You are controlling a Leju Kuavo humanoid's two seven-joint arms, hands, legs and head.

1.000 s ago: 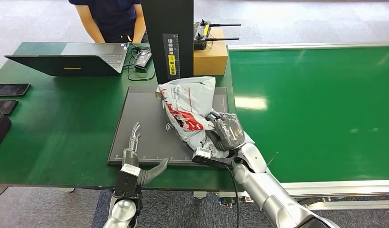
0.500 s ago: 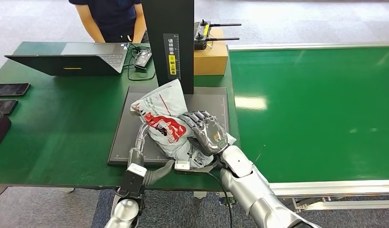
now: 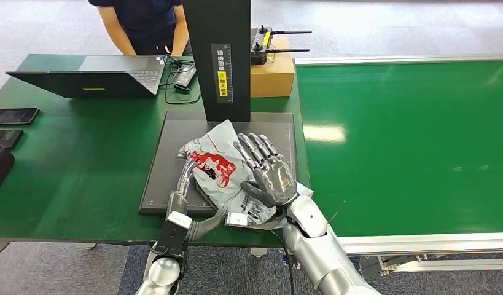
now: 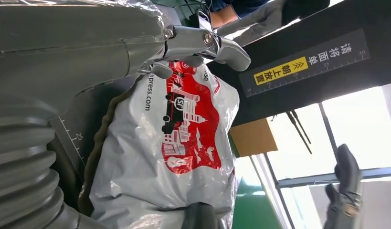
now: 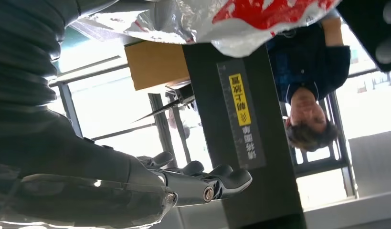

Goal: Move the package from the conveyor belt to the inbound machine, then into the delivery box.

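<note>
While the grey courier bag [image 3: 215, 169] with its red print lay crumpled on the dark flat platform [image 3: 169, 157] of the inbound machine, both hands were at it. The right hand [image 3: 266, 172] rested over the bag's right side, palm down, its fingers [image 3: 252, 145] spread wide and stretched toward the machine's black upright column [image 3: 217, 55]; it clasped nothing. The left hand [image 3: 182, 184] lay against the bag's left edge, its fingers [image 3: 186, 169] straight and slightly apart, touching the plastic without closing on it. In the left wrist view, that hand's fingertips [image 4: 222, 47] sat just over the top of the bag [image 4: 179, 133], beside the red artwork. A yellow label [image 3: 222, 78] ran down the column's face.

The platform sat on a green surface [image 3: 83, 166], just left of the green conveyor belt [image 3: 408, 141]. Behind the column stood a cardboard box [image 3: 273, 74] with a black controller [image 3: 264, 43] on top. An open laptop [image 3: 95, 77] lay at the surface's far left side, with a person in a dark shirt [image 3: 144, 21] sitting behind it. A dark phone [image 3: 14, 115] lay near the left edge.
</note>
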